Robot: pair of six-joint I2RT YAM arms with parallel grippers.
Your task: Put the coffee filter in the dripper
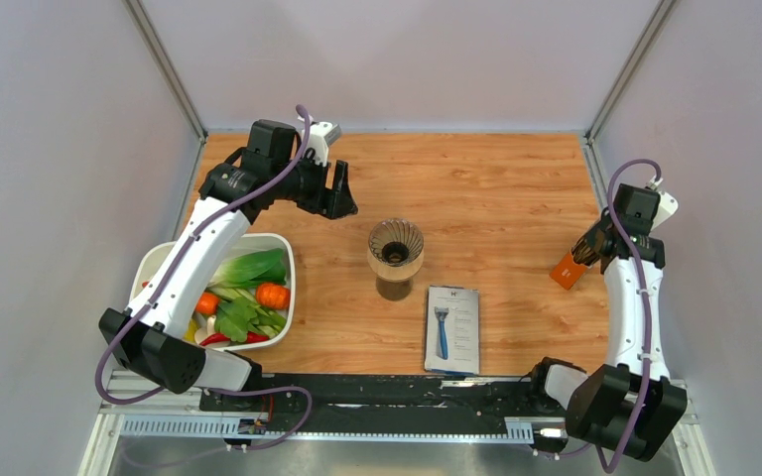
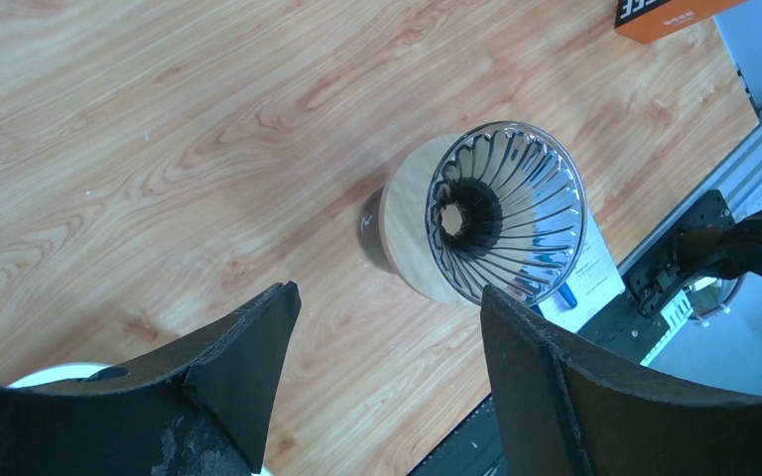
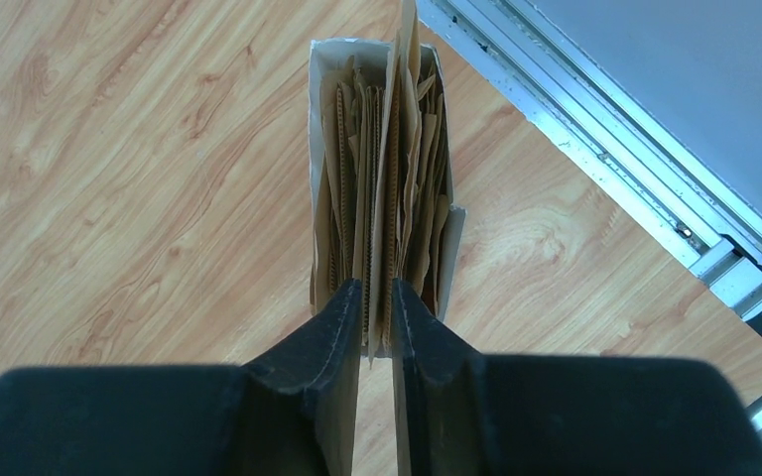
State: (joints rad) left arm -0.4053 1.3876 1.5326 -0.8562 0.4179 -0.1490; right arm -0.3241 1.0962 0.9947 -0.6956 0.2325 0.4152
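Right wrist view shows the right fingers nearly pressed together, pinching the upper edge of a coffee filter packed in its box just ahead of them, thin light paper that probably crumples easily, while the left fingers are spread wide above the dripper.

This is a robot lab's test cell, not a home. Plain pale walls on metal posts close in a wood-grain table just beyond the left gripper and beside the right gripper, and both arms are bolted to a black rail at the near edge. A bowl of vegetables on the base side of the left gripper and a packaged razor between the grippers sit like unrelated props.
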